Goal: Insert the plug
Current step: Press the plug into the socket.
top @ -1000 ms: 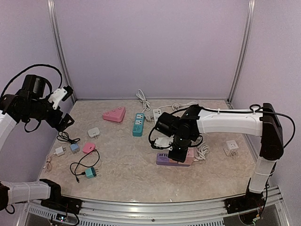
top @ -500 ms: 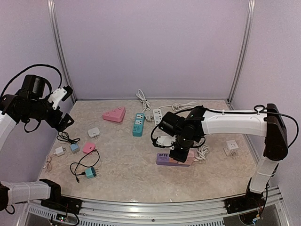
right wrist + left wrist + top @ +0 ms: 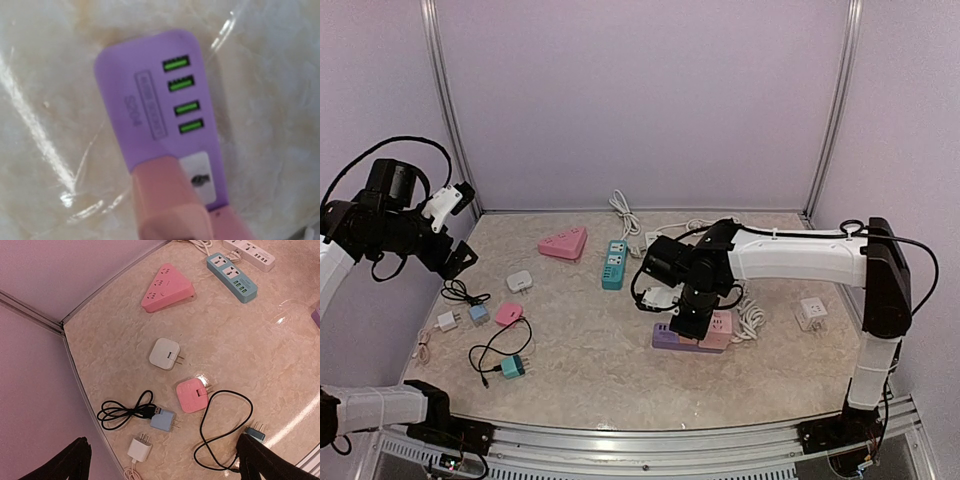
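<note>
A purple power strip (image 3: 672, 340) (image 3: 145, 100) with green USB ports lies right of the table's middle. A pink plug (image 3: 720, 326) (image 3: 170, 205) stands on its top face, next to a white socket panel (image 3: 197, 172). My right gripper (image 3: 692, 322) hangs straight down over the plug and strip. Its fingers stay out of the right wrist view, and the top view does not show how they stand. My left gripper (image 3: 458, 232) (image 3: 167, 460) is raised at the far left, open and holding nothing.
At the back lie a pink triangular strip (image 3: 564, 243), a teal strip (image 3: 613, 264) and a white strip (image 3: 653, 243). A white cube socket (image 3: 811, 313) sits at the right. Several chargers and black cables (image 3: 125, 410) lie at the left. White cord (image 3: 750, 322) coils beside the purple strip.
My right wrist has shifted slightly to the left above the purple strip. The left arm has not moved.
</note>
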### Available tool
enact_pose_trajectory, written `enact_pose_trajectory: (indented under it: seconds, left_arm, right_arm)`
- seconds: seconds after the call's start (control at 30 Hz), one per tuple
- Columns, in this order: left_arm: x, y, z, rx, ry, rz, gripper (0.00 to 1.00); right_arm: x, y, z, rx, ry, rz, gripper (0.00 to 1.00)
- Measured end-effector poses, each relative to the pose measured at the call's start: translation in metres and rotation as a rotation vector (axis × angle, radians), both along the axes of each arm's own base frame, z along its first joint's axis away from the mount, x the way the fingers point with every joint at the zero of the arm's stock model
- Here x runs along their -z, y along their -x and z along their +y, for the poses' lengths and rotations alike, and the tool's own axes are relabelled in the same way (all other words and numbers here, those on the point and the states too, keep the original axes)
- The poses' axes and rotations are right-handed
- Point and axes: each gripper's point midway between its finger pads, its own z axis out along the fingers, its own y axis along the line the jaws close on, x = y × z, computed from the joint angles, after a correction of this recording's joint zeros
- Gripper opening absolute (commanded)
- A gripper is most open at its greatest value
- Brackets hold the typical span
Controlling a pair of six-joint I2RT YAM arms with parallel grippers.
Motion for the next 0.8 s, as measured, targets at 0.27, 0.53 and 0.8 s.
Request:
enact_pose_trajectory:
  seconds: [0.27,0.53,0.8]
  left_arm:
    - [0.000,0.000,0.000,0.005,-0.005,-0.001,0.99]
    - [0.000,0.000,0.000,0.008,-0.008,-0.002,0.99]
    - [-0.003,0.002,0.000,0.008,-0.005,-0.013,0.99]
  right_arm:
    - [-0.033,0.000,0.035,-0.051,-0.071,-0.022,0.45]
    - [-0.051,-0.008,0.040,0.001,-0.106,-0.068,0.97]
    - [-0.026,-0.024,0.069,0.038,-0.094,-0.062,0.98]
